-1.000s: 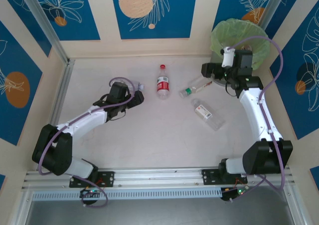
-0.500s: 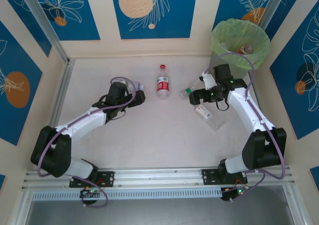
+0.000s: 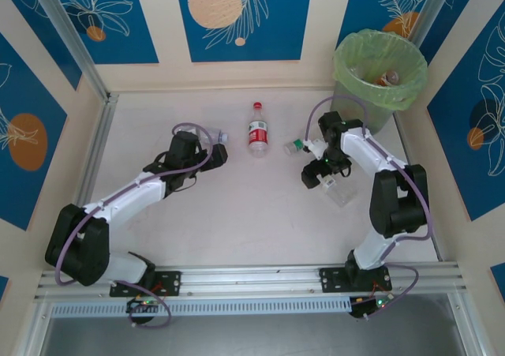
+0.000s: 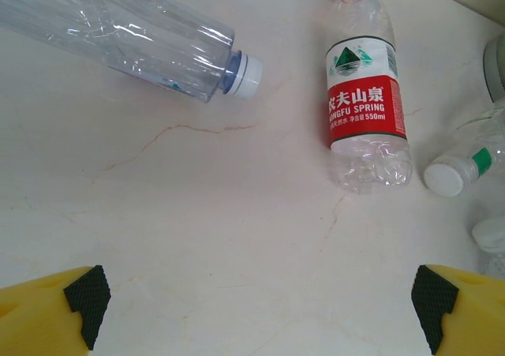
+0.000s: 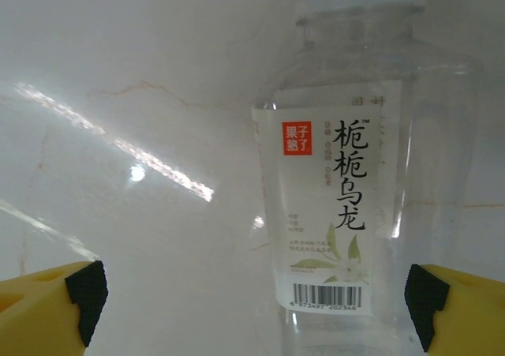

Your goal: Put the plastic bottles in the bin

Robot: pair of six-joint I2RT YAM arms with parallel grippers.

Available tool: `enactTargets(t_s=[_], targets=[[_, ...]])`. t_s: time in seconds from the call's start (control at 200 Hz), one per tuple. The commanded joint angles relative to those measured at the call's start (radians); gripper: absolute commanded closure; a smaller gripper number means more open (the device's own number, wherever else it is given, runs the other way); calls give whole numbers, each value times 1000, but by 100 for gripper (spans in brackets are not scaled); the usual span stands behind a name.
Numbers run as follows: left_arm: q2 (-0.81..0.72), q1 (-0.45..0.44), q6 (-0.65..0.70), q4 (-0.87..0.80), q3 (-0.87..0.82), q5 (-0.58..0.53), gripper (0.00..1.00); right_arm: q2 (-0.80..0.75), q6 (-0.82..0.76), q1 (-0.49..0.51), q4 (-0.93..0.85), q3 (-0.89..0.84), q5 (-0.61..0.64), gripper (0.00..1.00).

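My left gripper (image 4: pixel 259 301) hangs low over the table (image 4: pixel 197 214), its jaws spread wide and holding nothing. Ahead of it lie a clear bottle (image 4: pixel 150 36) with a pale cap, a red-labelled bottle (image 4: pixel 367 95) and a green-banded bottle (image 4: pixel 461 166). My right gripper (image 5: pixel 254 293) is also wide open and empty. It is poised over a white-labelled bottle (image 5: pixel 347 206), which lies flat between its fingers (image 5: pixel 47 309) and is untouched as far as I can tell. The bin (image 3: pixel 351 88) stands in the far right corner. Something inside it may be a bottle, but it is too small to be sure.
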Motion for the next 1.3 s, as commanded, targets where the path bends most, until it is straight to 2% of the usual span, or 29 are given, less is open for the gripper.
enactTargets(t_s=[0.0,0.155,0.27,0.47,0.56,0.815,1.065,1.295], targets=[[-20,10,7,-20,2,-21,0,23,-85,-8,-12,36,50,1],[-24,10,6,-38,-1,-35,0,85,-125,-31,5,80,125,1],[-31,10,8,-47,-4,-48,0,133,-149,-45,-11,114,129,1],[-36,11,8,-59,-4,-59,0,174,-170,-52,8,125,-12,1],[-38,10,11,-64,-2,-63,0,192,-170,-51,29,124,-36,1],[-41,10,15,-74,-1,-68,0,306,-168,-52,35,139,50,1],[-34,11,15,-79,1,-75,0,334,-168,-35,88,120,124,0],[-26,10,9,-77,1,-70,0,362,-154,-14,72,118,126,1]])
